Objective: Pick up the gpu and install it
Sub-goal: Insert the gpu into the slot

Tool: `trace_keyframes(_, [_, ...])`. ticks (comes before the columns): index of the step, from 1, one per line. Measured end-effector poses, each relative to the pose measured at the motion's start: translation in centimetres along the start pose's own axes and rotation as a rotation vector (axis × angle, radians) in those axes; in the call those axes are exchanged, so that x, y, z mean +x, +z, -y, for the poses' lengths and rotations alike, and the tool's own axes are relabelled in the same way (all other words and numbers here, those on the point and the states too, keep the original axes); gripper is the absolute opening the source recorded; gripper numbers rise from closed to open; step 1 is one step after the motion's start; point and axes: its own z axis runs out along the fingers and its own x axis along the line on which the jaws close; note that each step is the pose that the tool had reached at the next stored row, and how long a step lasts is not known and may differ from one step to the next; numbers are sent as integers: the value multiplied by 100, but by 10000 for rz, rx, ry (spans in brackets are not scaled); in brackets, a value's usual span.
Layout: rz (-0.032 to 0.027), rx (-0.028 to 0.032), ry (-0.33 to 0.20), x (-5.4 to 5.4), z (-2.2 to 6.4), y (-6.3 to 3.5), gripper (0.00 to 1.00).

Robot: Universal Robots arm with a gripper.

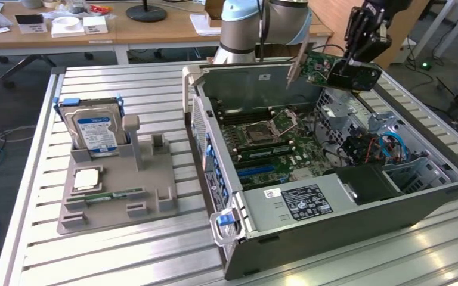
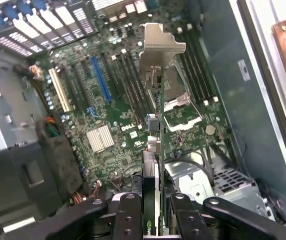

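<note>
The black two-fingered pincer (image 1: 355, 55) is pinching the gpu (image 1: 340, 71), a thin flat card with a green board, a black face and a pale silver metal bracket at one end. It holds the card in the air above the far end of the large grey metal computer case (image 1: 333, 202), tilted and apart from everything inside.

In the wrist view the pincer (image 2: 155, 220) clamps the gpu (image 2: 157, 65) edge-on from both sides. The bracket end points away from the fingers (image 2: 128, 215), over the green motherboard (image 2: 113, 125).

The case lies open on its side on the slatted silver metal tabletop (image 1: 117, 256), towards the exterior view's right edge. Inside are the motherboard (image 1: 277, 149) with a blue expansion slot (image 1: 257, 171), a black box (image 1: 364, 182) near the case's front end, and blue cables (image 1: 388, 146) along the case's wall on the exterior view's right. The gpu sits in no slot yet.

Towards the tabletop's edge on the exterior view's left rests a grey moulded holder tray (image 1: 133, 190). In it a silver hard drive with a blue label (image 1: 93, 128) stands upright at the far end. A square silver processor chip (image 1: 87, 177) lies flat in a pocket nearer the front, with a narrow green memory stick (image 1: 114, 195) just beside it.
</note>
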Motion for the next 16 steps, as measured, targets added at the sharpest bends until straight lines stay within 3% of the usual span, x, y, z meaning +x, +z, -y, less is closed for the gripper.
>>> trace_keyframes(16, [-114, -49, -2917, 0, 0, 6, 26])
